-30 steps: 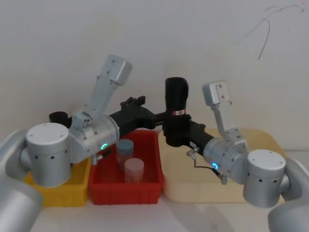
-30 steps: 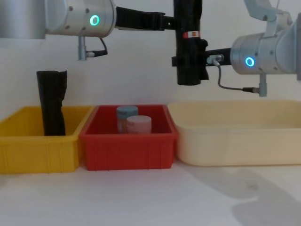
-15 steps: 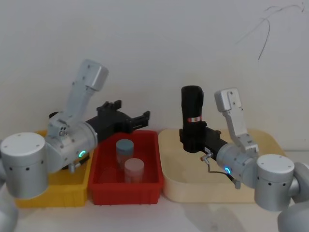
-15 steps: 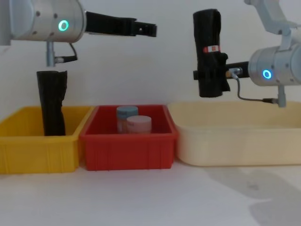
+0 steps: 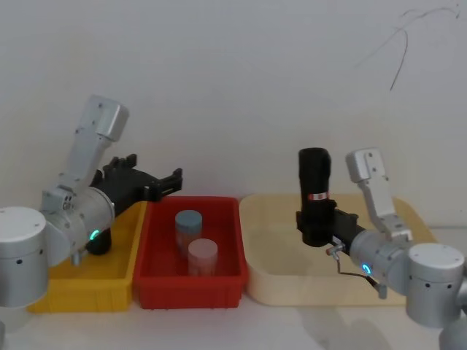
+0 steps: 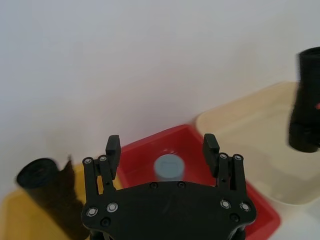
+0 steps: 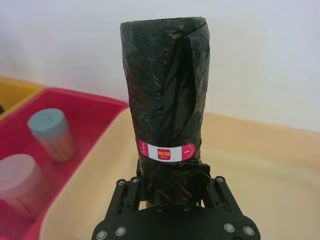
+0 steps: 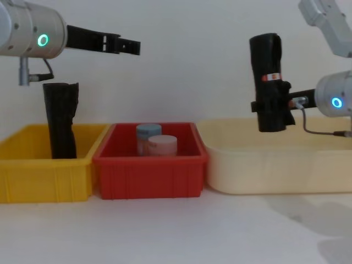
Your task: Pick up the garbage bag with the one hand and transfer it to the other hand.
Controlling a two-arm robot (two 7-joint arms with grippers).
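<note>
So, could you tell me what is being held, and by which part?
The right gripper holds the garbage bag below its label; the left gripper is empty.

Garbage bag: glossy black roll, narrow red-&-white label band.
Right gripper: black; arm silver-grey w/ blue glowing ring, grey cable.
Left gripper: black; arm silver-grey w/ green glowing ring.
Second roll: plain black.
Yellow bin: solid bright yellow.
Red bin: solid red.
Tray: cream.
Blue-lidded jar: grey-blue top, clear body.
Pink-lidded jar: pale pink top.
Wall, tabletop: white.
</note>
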